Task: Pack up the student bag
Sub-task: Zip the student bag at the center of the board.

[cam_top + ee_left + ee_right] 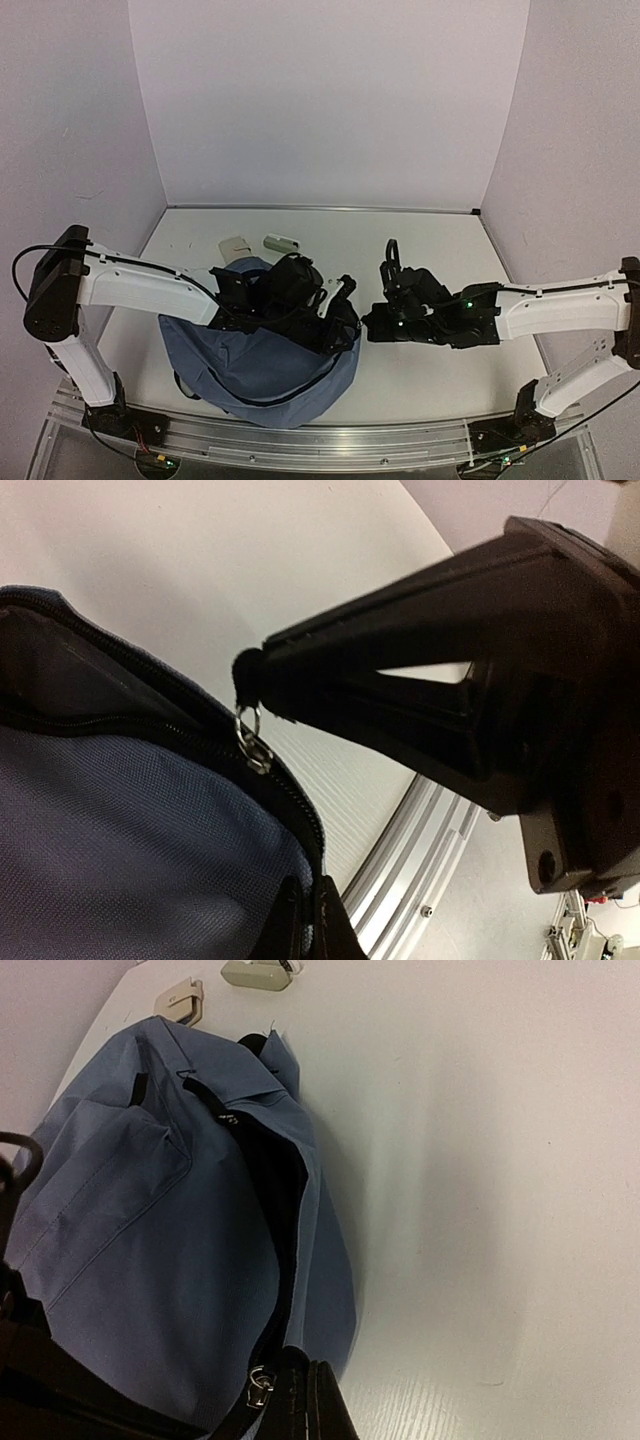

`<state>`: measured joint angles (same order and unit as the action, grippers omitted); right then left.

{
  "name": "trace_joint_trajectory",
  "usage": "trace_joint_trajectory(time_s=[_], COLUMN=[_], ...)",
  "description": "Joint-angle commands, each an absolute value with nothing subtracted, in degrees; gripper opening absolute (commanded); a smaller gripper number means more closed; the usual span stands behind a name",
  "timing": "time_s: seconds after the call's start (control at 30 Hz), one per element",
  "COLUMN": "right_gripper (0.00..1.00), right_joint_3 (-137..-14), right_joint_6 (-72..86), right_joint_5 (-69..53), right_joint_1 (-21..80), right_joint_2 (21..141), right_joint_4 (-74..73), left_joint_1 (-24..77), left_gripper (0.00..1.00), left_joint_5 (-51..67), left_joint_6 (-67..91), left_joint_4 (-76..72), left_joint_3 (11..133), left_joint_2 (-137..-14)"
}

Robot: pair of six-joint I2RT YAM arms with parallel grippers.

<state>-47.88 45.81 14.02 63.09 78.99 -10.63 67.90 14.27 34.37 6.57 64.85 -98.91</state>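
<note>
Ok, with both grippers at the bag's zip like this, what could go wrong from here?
1. The right gripper pinches the zipper pull with just its fingertips; a tug could slip it free.
2. The student bag is soft and held only at its edge by the left gripper, so it may bunch instead of the zip running.
3. A beige item and a pale green item lie outside the bag; closing now would leave them unpacked.
</note>
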Motion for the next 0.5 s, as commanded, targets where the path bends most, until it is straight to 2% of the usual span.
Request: trace_joint_trajectory(time_s=[0.0,0.47], right_gripper=[0.0,0.0], right_joint_3=[-50.1,-53.86], right_joint_6=[43.13,39.07], right_joint_5=[15.62,10.36], right_joint_1=[58.82,54.6], right_joint_2=[80.51,87.71], right_joint_4=[-2.93,3.1], left_joint_1=[70.26,71.82], left_gripper=[0.0,0.0], left_joint_5=[22.7,28.33], left_joint_6=[33.94,34.38], left_joint_4=[8.78,12.42], left_joint_3=[62.47,58.31], left_joint_2=[-95.84,-92.78])
